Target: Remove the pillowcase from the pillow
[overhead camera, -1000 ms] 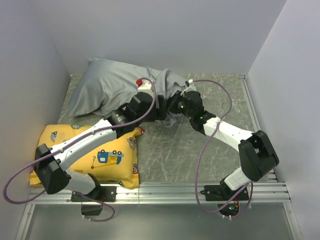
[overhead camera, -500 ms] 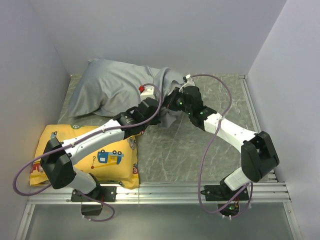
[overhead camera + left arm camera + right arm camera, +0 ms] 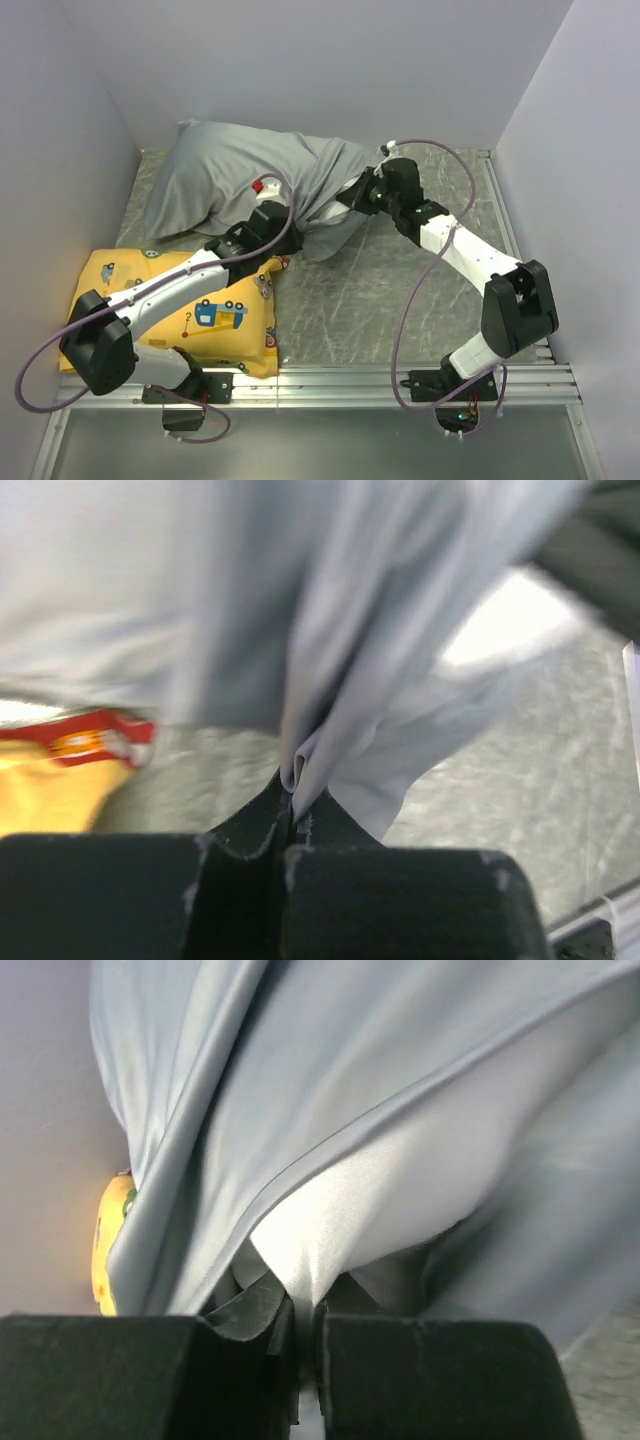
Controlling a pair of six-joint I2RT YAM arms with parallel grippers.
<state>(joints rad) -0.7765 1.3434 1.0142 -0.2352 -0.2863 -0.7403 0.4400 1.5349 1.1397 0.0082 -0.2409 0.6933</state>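
Note:
The silver-grey pillowcase (image 3: 235,175) lies bulging at the back left, stretched toward the middle, and part of the white pillow shows between my grippers in the top view. My left gripper (image 3: 292,216) is at its near edge. In the left wrist view this gripper (image 3: 293,798) is shut on a thin fold of the grey pillowcase (image 3: 350,680). My right gripper (image 3: 353,195) is at the cloth's right end. In the right wrist view this gripper (image 3: 305,1305) is shut on a bright white fold, the pillow (image 3: 335,1205), which comes out from under the pillowcase's hem (image 3: 420,1110).
A yellow cushion (image 3: 200,310) with a vehicle print lies at the front left under my left arm, touching the pillowcase's near edge. Grey walls close in the left, back and right. A metal rail (image 3: 400,378) runs along the near edge.
My left gripper shut on the pillowcase and drew back to the left. My right gripper moved up and right with its hold, and the grey cloth is now stretched out between them.

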